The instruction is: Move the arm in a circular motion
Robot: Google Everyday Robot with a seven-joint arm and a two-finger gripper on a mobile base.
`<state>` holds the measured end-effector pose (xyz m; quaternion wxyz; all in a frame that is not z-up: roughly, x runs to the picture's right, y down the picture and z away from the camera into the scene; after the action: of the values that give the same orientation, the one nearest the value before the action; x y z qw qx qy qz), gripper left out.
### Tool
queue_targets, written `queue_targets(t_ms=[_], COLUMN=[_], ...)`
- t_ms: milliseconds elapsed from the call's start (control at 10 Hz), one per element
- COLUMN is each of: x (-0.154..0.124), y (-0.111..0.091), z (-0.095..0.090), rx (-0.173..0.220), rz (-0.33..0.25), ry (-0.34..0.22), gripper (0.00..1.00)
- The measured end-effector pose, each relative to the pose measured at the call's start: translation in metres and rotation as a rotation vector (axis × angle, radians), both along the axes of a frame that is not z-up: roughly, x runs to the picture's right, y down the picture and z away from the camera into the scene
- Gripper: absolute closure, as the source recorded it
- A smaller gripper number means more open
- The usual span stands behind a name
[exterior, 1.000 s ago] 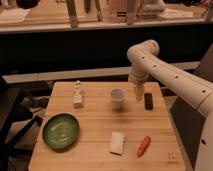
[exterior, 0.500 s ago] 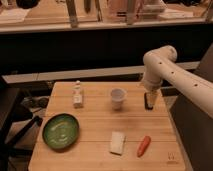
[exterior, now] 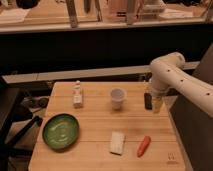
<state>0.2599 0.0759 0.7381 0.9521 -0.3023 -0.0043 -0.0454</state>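
The arm (exterior: 175, 76) is glossy white with small dark dots and comes in from the right edge, bending down over the right side of the wooden table (exterior: 95, 125). Its gripper (exterior: 157, 104), a narrow pale yellowish tip, hangs well above the table's right side. It is near a small black object (exterior: 148, 100) and to the right of a white cup (exterior: 117, 97). Nothing shows in its grasp.
On the table are a small white bottle (exterior: 78, 94) at the back left, a green bowl (exterior: 60, 131) at the front left, a white sponge (exterior: 117, 142) and an orange carrot (exterior: 143, 145) at the front. A dark counter runs behind the table.
The arm has swung to the right and slightly forward, from over the cup area to the table's right side. The table objects have not moved.
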Motion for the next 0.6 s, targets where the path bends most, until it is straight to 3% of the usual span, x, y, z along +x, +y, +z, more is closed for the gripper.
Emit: queue_targets(t_ms=[300, 600], x=[-0.004, -0.014], y=[0.023, 0.030], z=[-0.011, -0.012], rx=[0.000, 0.003], rz=[0.001, -0.013], ry=[0.004, -0.001], gripper=[0.20, 0.20])
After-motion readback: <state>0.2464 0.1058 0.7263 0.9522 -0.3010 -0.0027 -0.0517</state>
